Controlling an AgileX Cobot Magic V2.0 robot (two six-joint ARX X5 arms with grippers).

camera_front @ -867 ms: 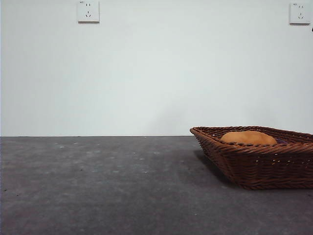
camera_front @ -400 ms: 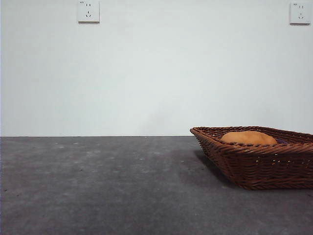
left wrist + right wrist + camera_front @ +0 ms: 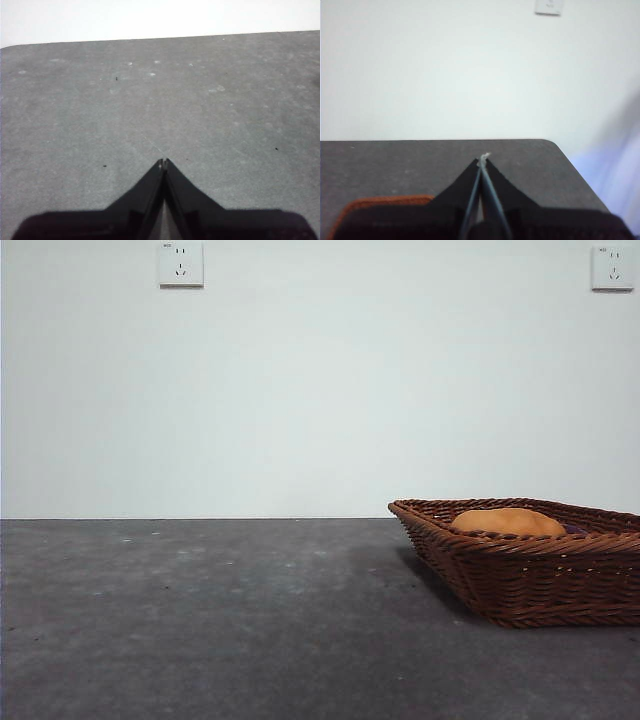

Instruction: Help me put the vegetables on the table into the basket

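Left tool: two black jaws pressed together, tips touching, nothing between them. Hung over bare grey surface with only pale specks on it.

Right tool: two black jaws pressed together too, nothing pinched. Seen below and beside it, one curved bit of the basket, a red-brown rim. Beyond that, more dark surface, its rounded corner, and a white wall with one socket high up.

Neither tool seen from the front. Shown there instead: one basket, brown and woven, with a braided rim and sides leaning outward, set on the surface at the right side and cut off by the picture's edge. One potato inside it, brown-orange and round on top, poking just above the rim. Beside the potato, one tiny dark purple bit of the eggplant, mostly hidden by the rim. No telling about the corn from here, with the basket's inside hidden. Two sockets counted on the wall in the front view, only one in the right wrist view. Basket not seen at all in the left wrist view.
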